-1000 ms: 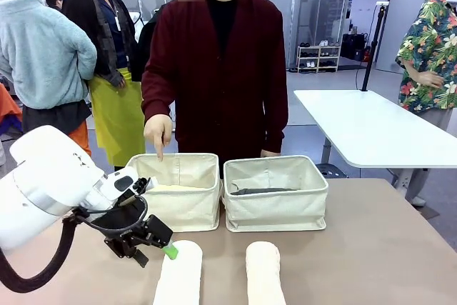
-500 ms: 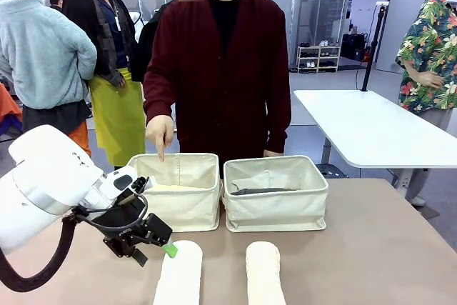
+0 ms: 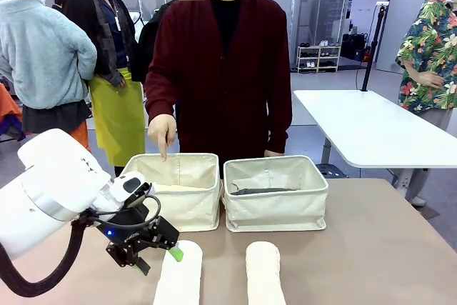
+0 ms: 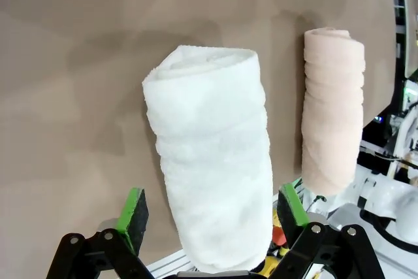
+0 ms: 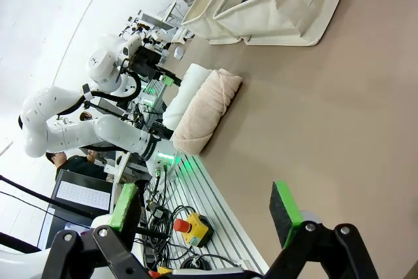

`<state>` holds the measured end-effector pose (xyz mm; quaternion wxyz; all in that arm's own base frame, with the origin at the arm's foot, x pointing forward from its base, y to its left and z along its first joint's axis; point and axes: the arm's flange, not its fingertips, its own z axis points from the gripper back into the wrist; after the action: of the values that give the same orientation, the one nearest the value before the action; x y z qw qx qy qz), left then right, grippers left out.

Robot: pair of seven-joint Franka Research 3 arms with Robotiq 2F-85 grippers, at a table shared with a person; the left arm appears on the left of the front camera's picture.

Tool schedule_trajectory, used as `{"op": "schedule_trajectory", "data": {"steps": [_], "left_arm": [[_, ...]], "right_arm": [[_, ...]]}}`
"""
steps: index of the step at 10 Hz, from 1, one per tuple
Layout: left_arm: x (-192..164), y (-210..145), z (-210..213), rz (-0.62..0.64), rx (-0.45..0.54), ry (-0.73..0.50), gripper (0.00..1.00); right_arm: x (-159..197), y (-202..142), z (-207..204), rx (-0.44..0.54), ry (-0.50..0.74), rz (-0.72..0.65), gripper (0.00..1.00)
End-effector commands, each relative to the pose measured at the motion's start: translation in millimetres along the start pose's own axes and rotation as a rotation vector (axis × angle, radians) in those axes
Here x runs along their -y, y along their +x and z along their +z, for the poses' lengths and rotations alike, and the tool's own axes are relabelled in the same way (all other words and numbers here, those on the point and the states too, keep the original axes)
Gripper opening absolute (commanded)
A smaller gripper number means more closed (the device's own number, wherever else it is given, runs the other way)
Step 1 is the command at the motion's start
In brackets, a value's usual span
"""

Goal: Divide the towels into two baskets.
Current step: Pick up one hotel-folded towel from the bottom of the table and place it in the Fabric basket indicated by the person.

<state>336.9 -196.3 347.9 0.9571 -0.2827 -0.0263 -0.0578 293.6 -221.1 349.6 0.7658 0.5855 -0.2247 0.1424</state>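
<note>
A white towel (image 3: 178, 276) and a cream-pink towel (image 3: 264, 273) lie side by side at the table's near edge. My left gripper (image 3: 158, 258) is open at the white towel's far left end. In the left wrist view its green pads (image 4: 134, 210) straddle the white towel (image 4: 212, 181) without pressing it, and the cream-pink towel (image 4: 333, 109) lies beside it. The left basket (image 3: 187, 208) holds a pale yellow towel (image 3: 171, 187). The right basket (image 3: 275, 212) holds a dark grey towel (image 3: 260, 191). My right gripper (image 5: 206, 207) is open over bare table, far from the towels (image 5: 206, 109).
The person stands behind the baskets, one hand (image 3: 161, 133) pointing a finger down at the left basket's far rim. Bare brown table (image 3: 385, 248) stretches to the right of the baskets and towels. Another white table stands at the back right.
My left gripper has shifted slightly right and down, closer over the white towel's end. The towels, the baskets and the pointing hand have stayed put.
</note>
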Motion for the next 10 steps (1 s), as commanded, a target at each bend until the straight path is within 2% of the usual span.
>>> {"op": "schedule_trajectory", "data": {"steps": [1, 5, 9, 10], "left_arm": [[6.0, 4.8, -12.5, 0.059, 0.019, 0.013, 1.0], [14.0, 6.2, -34.0, 0.08, 0.013, 0.007, 1.0], [16.6, 1.8, -55.2, 0.077, 0.003, 0.066, 1.0], [17.6, -0.8, -56.4, 0.068, 0.007, 0.078, 0.59]], "right_arm": [[-4.8, -3.1, 0.2, -0.005, 0.002, 0.018, 1.0], [-4.8, -3.1, 0.2, -0.005, 0.002, 0.018, 1.0], [-4.8, -3.1, 0.2, -0.005, 0.002, 0.018, 1.0], [-4.8, -3.1, 0.2, -0.005, 0.002, 0.018, 1.0]]}}
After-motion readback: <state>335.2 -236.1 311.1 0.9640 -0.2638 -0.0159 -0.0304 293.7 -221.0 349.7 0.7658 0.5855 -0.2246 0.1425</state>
